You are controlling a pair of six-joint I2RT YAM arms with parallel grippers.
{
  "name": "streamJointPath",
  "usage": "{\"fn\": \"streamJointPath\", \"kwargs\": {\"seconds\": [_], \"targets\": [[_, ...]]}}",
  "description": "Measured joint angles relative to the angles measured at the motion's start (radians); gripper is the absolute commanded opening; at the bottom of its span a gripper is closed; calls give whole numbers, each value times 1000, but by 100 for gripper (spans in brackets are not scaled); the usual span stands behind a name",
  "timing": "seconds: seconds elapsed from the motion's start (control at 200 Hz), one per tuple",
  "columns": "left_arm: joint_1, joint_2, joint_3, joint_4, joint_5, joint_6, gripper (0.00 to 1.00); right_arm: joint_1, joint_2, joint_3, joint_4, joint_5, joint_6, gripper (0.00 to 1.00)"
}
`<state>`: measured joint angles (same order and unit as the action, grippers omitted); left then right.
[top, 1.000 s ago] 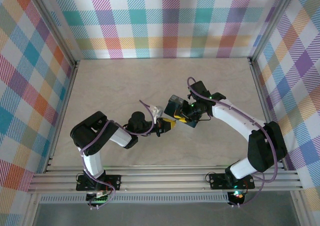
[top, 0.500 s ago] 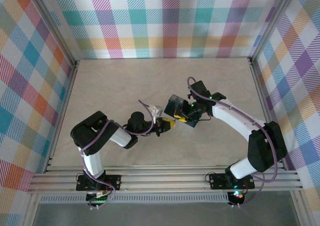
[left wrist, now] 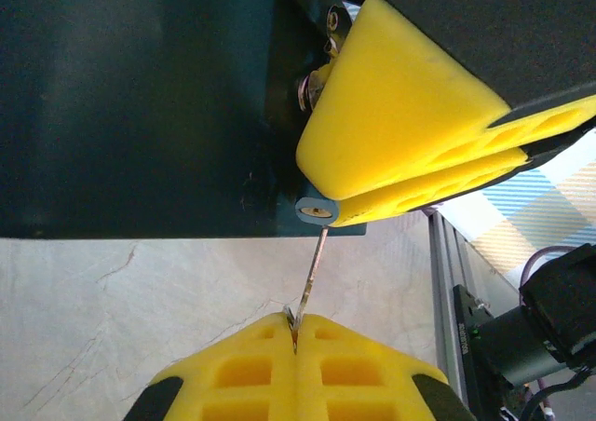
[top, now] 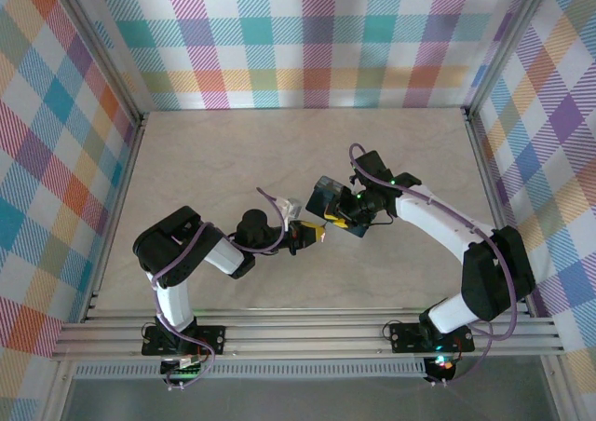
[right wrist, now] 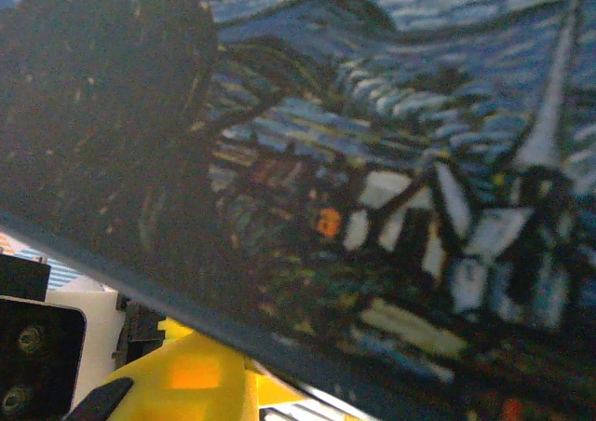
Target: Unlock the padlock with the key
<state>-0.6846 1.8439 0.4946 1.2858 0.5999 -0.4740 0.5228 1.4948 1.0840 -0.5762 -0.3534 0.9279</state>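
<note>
Count: arms 2, i.e. left arm (top: 191, 253) and right arm (top: 447, 225); grippers 2; yellow fingers 2 per gripper; key 1; padlock 1; box 1; table 1.

left gripper (left wrist: 294, 332): fingers (left wrist: 242, 374) pressed together, pinching the key (left wrist: 311, 272) by its lower end. The thin silvery shaft runs up and slightly right out of the seam btwn the pads.

padlock (left wrist: 317, 210), position: at the key's upper end, above the left fingertips w/ bare shaft btwn, so not touching them. It lies right at the tip of the right gripper (left wrist: 321, 193), against the lower yellow finger and the box's bottom edge. It is held up off the table (left wrist: 112, 309), about mid-table in the top view.

padlock, look: very small. The visible part is a round bluish-grey face w/ a pale centre where the key tip meets it. The rest is hidden by finger and box — shape cannot be told.

right gripper fingers (left wrist: 410, 104): close together w/ a narrow gap btwn. Cannot tell whether they clamp padlock, box or both.

box (right wrist: 372, 160): dark blue swirly night-sky print w/ village — plain dark face in the left wrist view.
</note>
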Motion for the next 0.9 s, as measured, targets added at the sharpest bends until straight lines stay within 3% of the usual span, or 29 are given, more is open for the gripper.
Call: {"fn": "streamJointPath", "kwargs": {"seconds": [0.62, 0.9], "targets": [[16, 21, 40, 0, 60, -35, 0, -1, -11, -10, 4, -18, -1, 0], [44, 49, 91, -11, 171, -87, 0, -13, -11, -10, 6, -38, -35, 0]]}}
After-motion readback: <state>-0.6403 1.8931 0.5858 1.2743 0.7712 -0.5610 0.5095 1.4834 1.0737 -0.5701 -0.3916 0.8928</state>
